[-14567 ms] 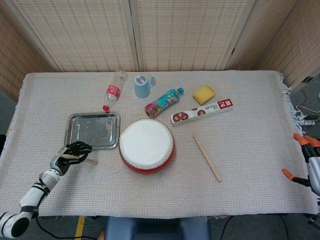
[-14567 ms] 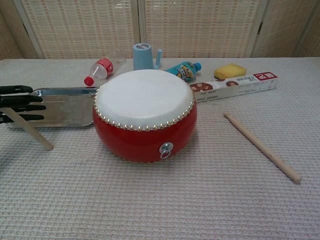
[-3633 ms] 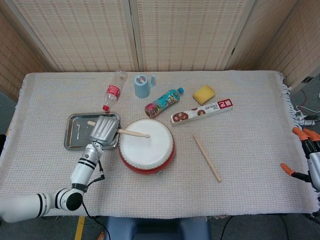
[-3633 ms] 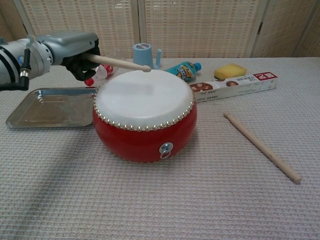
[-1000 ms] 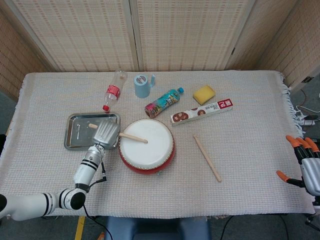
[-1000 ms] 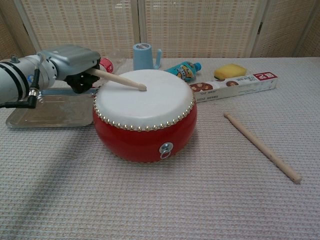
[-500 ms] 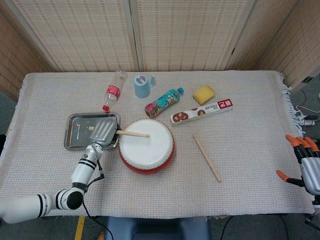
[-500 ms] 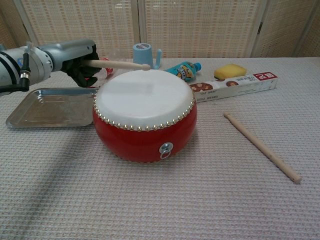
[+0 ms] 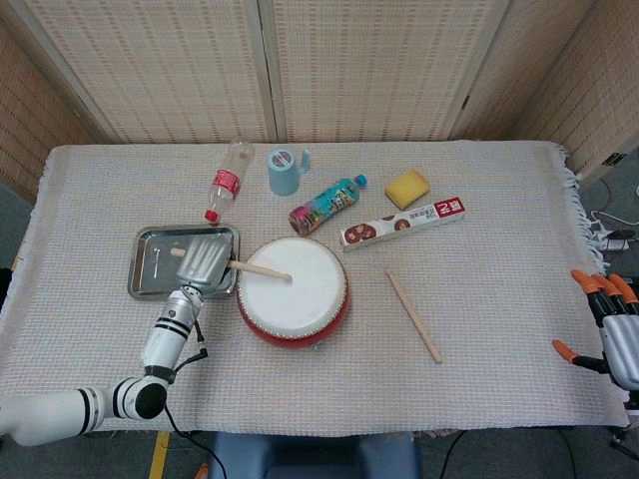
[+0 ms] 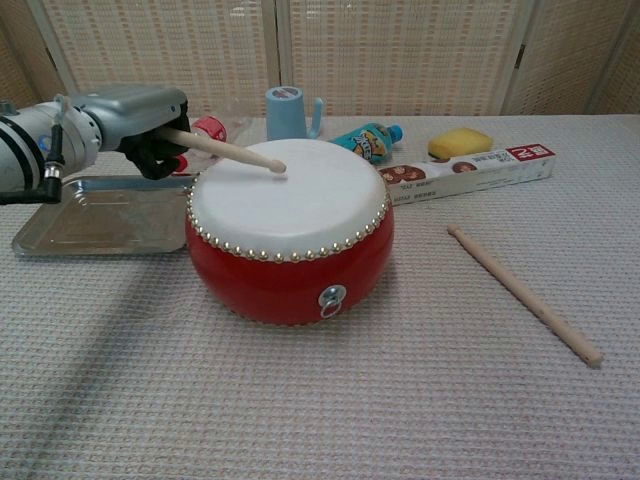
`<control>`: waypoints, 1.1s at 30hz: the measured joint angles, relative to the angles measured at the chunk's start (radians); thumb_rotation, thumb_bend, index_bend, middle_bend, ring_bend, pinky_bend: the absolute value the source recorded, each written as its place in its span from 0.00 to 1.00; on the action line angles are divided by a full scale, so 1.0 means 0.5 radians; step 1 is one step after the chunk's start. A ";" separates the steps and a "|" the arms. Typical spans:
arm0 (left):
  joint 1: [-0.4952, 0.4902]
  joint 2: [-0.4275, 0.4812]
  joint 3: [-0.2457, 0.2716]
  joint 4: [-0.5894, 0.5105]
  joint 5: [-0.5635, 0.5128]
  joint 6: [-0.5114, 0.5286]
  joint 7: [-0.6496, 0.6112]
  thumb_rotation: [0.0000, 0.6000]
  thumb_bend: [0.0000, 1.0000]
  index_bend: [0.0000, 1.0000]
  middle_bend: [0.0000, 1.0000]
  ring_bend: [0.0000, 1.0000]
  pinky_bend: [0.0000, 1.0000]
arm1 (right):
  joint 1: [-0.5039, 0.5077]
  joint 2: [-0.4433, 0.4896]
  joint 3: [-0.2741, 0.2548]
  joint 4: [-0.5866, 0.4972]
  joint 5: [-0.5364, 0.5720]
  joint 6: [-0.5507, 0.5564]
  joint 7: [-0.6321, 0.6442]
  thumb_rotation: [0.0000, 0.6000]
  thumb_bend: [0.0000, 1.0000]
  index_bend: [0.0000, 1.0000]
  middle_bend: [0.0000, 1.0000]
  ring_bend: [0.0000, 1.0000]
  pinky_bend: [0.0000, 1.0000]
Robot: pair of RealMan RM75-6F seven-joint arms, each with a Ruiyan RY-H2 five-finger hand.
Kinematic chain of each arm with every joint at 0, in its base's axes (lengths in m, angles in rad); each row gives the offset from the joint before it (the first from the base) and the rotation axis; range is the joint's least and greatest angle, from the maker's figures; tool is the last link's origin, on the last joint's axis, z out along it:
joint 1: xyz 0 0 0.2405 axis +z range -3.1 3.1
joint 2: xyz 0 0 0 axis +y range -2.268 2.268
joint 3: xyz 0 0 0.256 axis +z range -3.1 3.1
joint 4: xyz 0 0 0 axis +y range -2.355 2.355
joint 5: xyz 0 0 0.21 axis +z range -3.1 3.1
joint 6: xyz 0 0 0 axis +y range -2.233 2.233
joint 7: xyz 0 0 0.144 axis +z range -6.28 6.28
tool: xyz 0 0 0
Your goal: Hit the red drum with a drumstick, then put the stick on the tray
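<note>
Nearest you, the red drum point(image 10: 290, 236) sits mid-table, and your left hand point(image 10: 140, 122) has its fingers point(image 10: 160, 150) gripping a drumstick point(image 10: 222, 150) whose tip rests on the white drumhead. Beneath that hand lies the tray point(image 9: 152, 269), just left of the drum. Your right hand point(image 9: 614, 334) hangs off the table's right edge, fingers spread, holding nothing.

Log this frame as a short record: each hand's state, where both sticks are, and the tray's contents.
left robot hand: grips wooden drumstick, its tip at the white skin of the red drum
right robot hand: at the table's right edge, holds nothing
second wooden drumstick: flat on the cloth, right of the drum
rectangular metal tray: left of the drum, no stick in it
</note>
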State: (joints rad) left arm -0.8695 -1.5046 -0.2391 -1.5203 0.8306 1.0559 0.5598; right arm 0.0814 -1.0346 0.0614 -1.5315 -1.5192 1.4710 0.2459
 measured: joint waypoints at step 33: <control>0.051 0.097 -0.042 0.004 0.139 0.034 -0.043 1.00 0.70 1.00 1.00 1.00 1.00 | -0.002 0.009 0.007 0.000 0.011 0.002 0.009 1.00 0.16 0.00 0.11 0.00 0.02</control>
State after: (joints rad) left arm -0.8442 -1.4562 -0.2603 -1.5182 0.9002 1.0731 0.5382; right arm 0.0804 -1.0302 0.0650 -1.5314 -1.5137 1.4721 0.2506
